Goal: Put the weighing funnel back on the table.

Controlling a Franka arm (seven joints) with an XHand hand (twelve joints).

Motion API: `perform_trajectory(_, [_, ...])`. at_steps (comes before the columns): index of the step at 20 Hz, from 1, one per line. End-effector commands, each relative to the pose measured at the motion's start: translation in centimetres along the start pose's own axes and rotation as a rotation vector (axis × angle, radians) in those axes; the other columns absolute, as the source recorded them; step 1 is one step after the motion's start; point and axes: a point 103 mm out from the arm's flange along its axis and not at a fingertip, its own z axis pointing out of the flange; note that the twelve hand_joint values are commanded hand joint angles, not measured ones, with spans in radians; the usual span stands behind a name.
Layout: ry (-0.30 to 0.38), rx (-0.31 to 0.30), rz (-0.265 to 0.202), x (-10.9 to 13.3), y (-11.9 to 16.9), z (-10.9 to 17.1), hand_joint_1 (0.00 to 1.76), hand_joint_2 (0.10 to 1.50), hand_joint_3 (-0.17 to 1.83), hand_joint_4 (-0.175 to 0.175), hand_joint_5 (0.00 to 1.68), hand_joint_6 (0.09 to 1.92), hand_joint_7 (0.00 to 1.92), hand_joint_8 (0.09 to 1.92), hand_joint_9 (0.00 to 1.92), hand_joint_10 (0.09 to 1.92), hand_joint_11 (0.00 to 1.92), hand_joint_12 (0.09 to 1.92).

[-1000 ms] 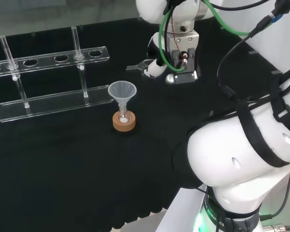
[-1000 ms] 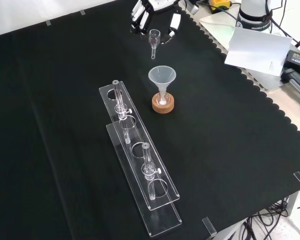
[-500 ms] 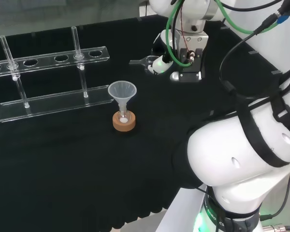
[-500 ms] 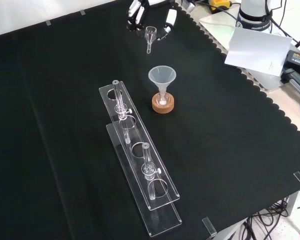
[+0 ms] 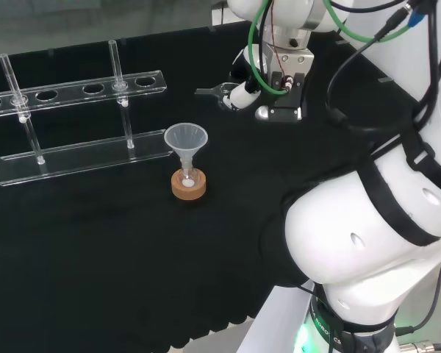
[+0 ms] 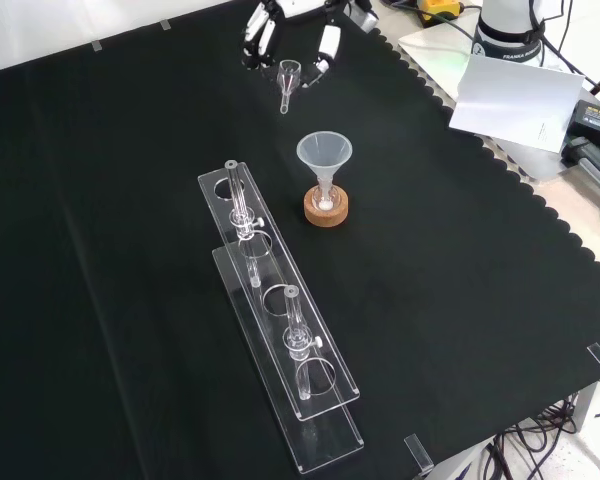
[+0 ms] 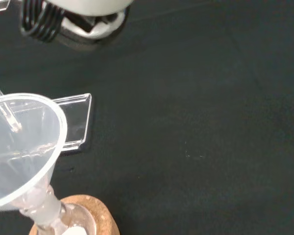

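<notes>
The weighing funnel (image 6: 287, 77), a small clear scoop with a short stem, hangs above the cloth between the fingers and thumb of my hand (image 6: 326, 46). This is near the cloth's far edge in the front view. In the head view the hand (image 5: 242, 93) is up and to the right of the big funnel, and the weighing funnel's stem (image 5: 206, 93) points left. The fingers are curled round the piece.
The big funnel (image 5: 185, 139) stands with its stem in a small flask on a cork ring (image 5: 189, 187); the wrist view shows the funnel (image 7: 20, 147) close. A clear test-tube rack (image 6: 280, 330) with two tubes stands in front of it in the front view.
The hand with the weighing funnel has moved left in the front view, a little farther off in the head view. The big funnel and rack have not moved.
</notes>
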Motion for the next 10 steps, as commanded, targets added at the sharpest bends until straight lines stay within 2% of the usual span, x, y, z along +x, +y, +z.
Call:
perform_trajectory(1, [0.024,-0.010,-0.012,0.6,3.9,0.1,1.12,0.69,0.59,0.175,1.27,0.65,0.58,0.64,0.87,0.37,0.70,1.10])
perform_trajectory(10, [0.046,0.016,-0.017,-0.6,8.0,1.1,1.12,0.69,0.59,0.175,1.27,0.65,0.58,0.64,0.87,0.37,0.71,1.10])
